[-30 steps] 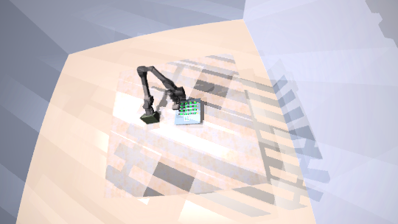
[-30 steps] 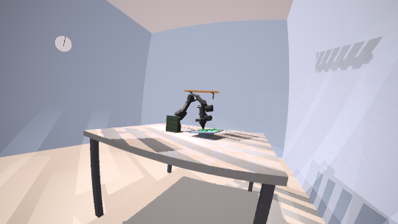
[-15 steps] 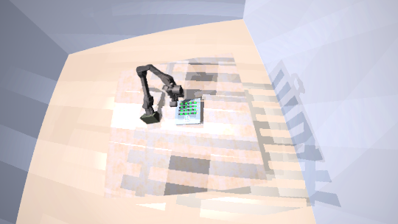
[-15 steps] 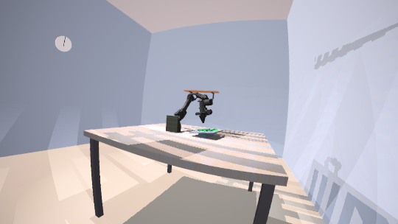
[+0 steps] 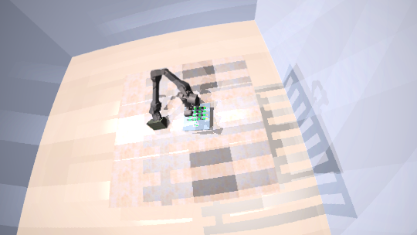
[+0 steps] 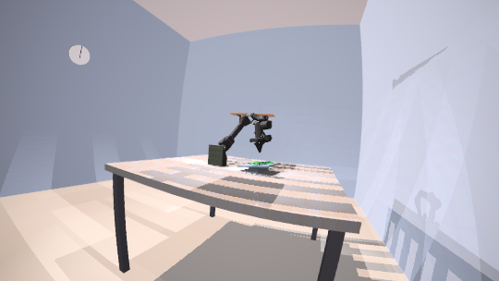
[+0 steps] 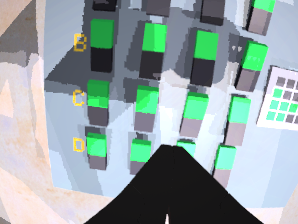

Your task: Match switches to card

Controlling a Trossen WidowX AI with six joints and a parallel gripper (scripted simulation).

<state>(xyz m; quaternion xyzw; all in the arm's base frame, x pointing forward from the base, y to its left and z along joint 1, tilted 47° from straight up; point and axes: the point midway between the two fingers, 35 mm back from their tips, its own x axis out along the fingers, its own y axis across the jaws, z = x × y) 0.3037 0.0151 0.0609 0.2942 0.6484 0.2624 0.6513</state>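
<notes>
The light-blue panel [image 5: 188, 127] [image 7: 65, 120] bears rows of two-part switches, green on the far half and dark grey on the near half. Rows B, C and D show in the wrist view, four switches each, with another row cut off at the top. I cannot tell surely which halves are raised. My gripper [image 6: 260, 152] [image 7: 169, 155] is shut and empty, above the panel. In the wrist view its tips overlap the third row D switch [image 7: 186, 145], hiding most of it. The card [image 7: 268, 95] is cut off at the right; its visible far-row squares are grey, with mostly green ones nearer.
The arm's base [image 5: 157, 124] [image 6: 217, 155] stands on the table [image 6: 185, 188] beside the panel. Yellow letters mark the rows at the panel's left edge in the wrist view. Strong shadows and bright patches cross the table and panel.
</notes>
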